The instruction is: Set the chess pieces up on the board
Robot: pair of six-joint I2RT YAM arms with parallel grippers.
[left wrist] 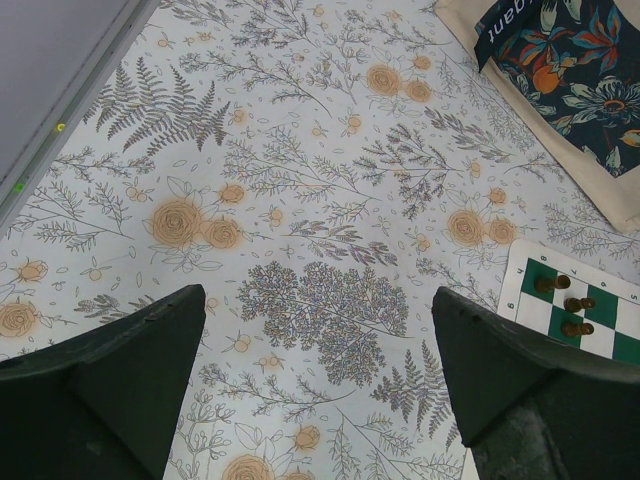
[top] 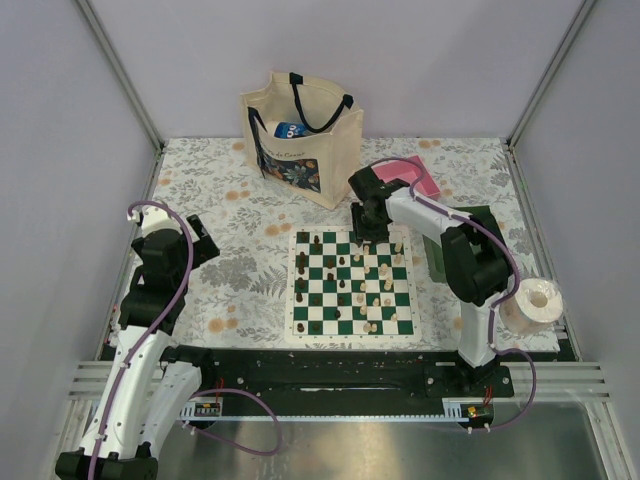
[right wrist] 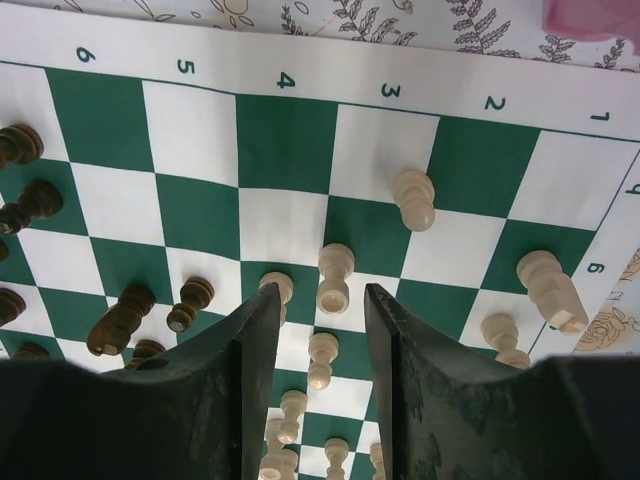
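Still a long way off finished, I'd say. The chess pieces [right wrist: 335, 275] seem to be pretty much all on the board [right wrist: 330, 72], which lies flat in the middle of the flowery surface [left wrist: 300, 200], but they're in a jumble rather than in ranks. The dark pieces [right wrist: 120, 322] cluster toward the left side and the far edge, and the cream pieces [right wrist: 412, 200] are scattered over the right half. I can't see a single complete row on either side, though no pieces look tipped over.

The right hand [right wrist: 320, 292] hangs low over the far right part of the board. Its fingers are at a narrowish gap with a small cream piece [right wrist: 320, 360] standing between them. As far as I can tell there's daylight on both sides of that piece, so it's straddled but not pinched.

The left hand [left wrist: 320, 300] is spread wide and holds nothing. It hovers over bare cloth well to the left of the board, with just the board's corner in its view.

My guess is the step in hand is picking up that cream piece to move it toward the right-hand edge. After that nearly everything else still needs sorting, dark ones included
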